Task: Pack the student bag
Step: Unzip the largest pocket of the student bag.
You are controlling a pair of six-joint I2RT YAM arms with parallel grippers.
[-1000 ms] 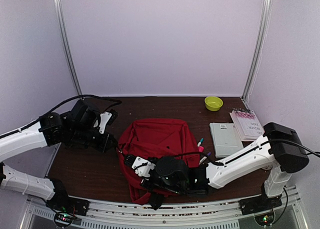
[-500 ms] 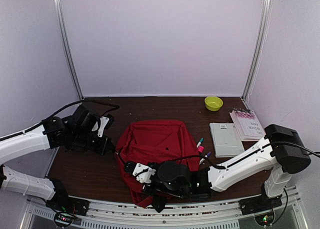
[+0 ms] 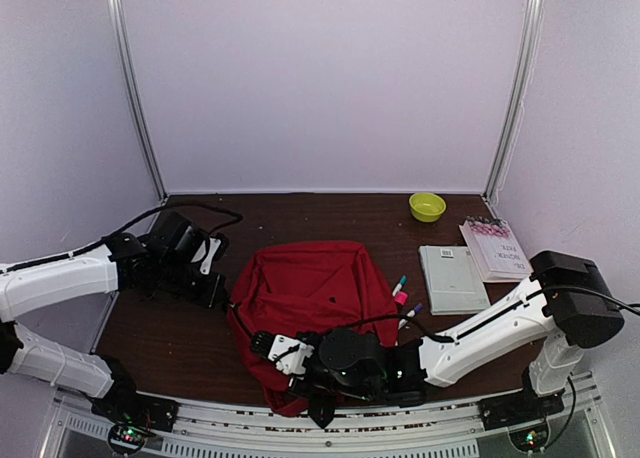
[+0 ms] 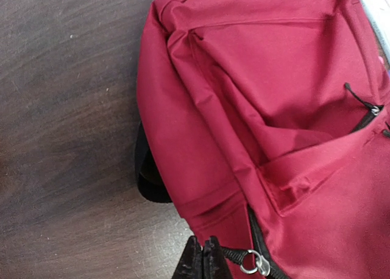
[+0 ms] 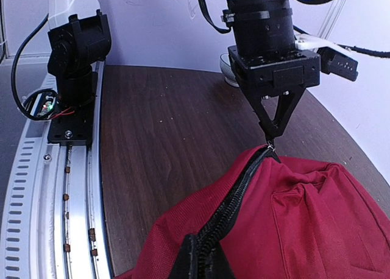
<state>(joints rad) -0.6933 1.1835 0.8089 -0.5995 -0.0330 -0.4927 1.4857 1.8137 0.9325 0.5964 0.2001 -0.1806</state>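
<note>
**Red bag pinched at two spots**

In the middle of the brown table (image 3: 170, 343), close to the near edge: the student bag (image 3: 310, 288). Big, soft, dark red, lying flat and a bit crumpled.

At the left side of the bag: the left gripper (image 5: 270, 139), pointing straight down. Fingers squeezed narrow, tips pinched on the zipper pull (image 4: 253, 264). Red cloth pulled up into a small peak right under those tips, as seen from the right wrist.

At the near left corner of the bag: the right gripper (image 5: 200, 261), reaching in low from the right side of the table. Squeezed narrow too, biting the edge of the bag right on the black zipper (image 5: 234, 197). Zipper running in one dark line from this gripper up to the other one. Zipped or unzipped along that line: cannot tell.

On the top of the bag, in the left wrist view: a pocket (image 4: 304, 78) gaping a little, with its own black pull at one end. A bit of black strap (image 4: 149, 175) poking out from under the bag onto the table.

Just beside the right side of the bag: a few pens (image 3: 402, 290) with pink, green and purple ends. Further right: a grey book (image 3: 452, 278), lying flat. Right next to that, a little further back: a pink and white book (image 3: 493, 248). At the far side of the table, toward the right: a small yellow bowl (image 3: 427, 206), well apart from the bag.
</note>
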